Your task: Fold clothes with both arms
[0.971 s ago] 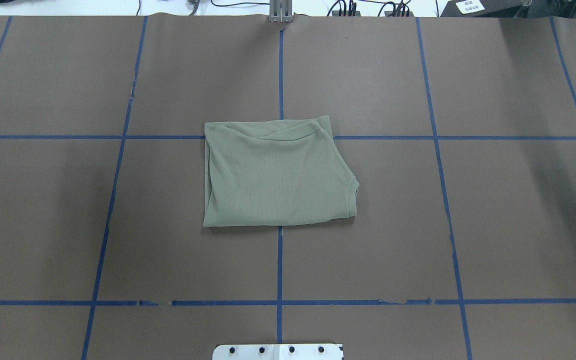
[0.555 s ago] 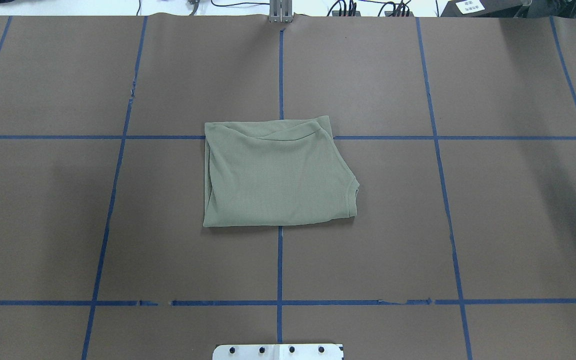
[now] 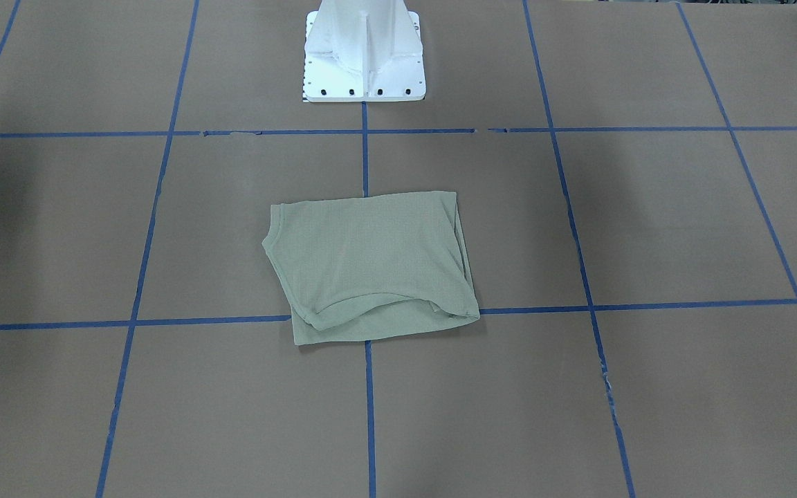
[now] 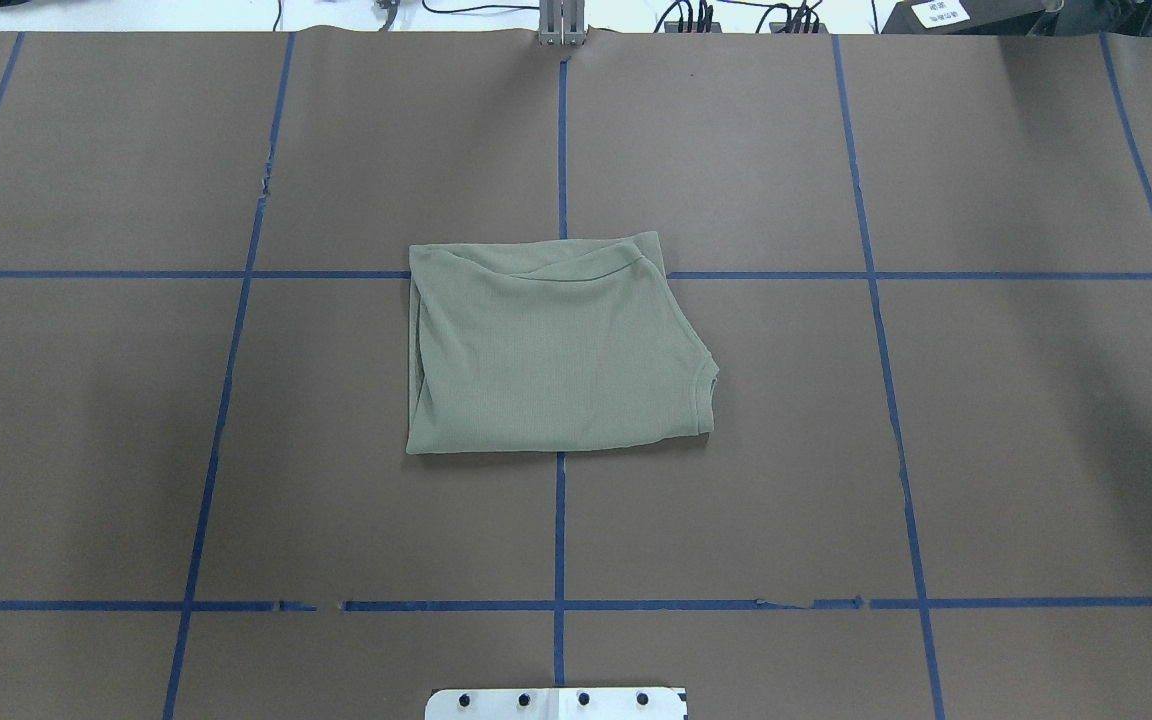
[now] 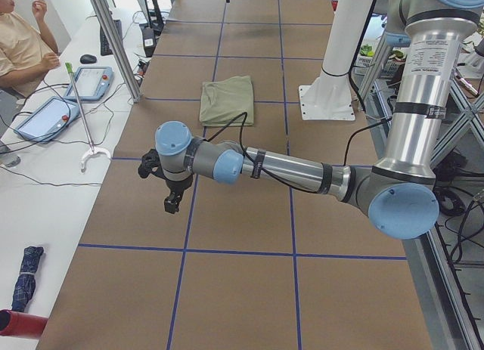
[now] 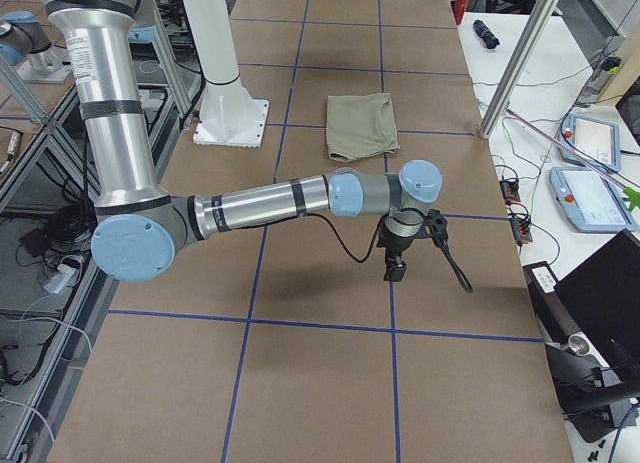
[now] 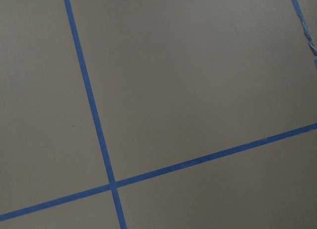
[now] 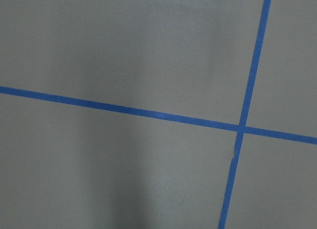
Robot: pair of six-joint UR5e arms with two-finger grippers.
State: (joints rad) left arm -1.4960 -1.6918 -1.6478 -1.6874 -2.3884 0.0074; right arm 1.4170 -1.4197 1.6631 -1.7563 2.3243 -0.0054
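Note:
The sage-green shirt (image 4: 551, 350) lies folded into a compact rectangle at the middle of the brown table, flat and untouched; it also shows in the front view (image 3: 371, 266) and both side views (image 5: 227, 99) (image 6: 362, 125). My left gripper (image 5: 172, 202) hangs over bare table far to the shirt's left. My right gripper (image 6: 395, 271) hangs over bare table far to the shirt's right. Both show only in the side views, so I cannot tell whether they are open or shut. Both wrist views show only brown paper and blue tape.
The white pedestal base (image 3: 364, 55) stands on the near side of the shirt. Blue tape lines (image 4: 560, 530) grid the table. A seated person (image 5: 19, 48), teach pendants (image 6: 590, 198) and a metal post (image 6: 520, 58) are along the table's far side.
The black tip of my right gripper at the overhead view's right edge slid down and outward until almost out of view. The shirt has not moved.

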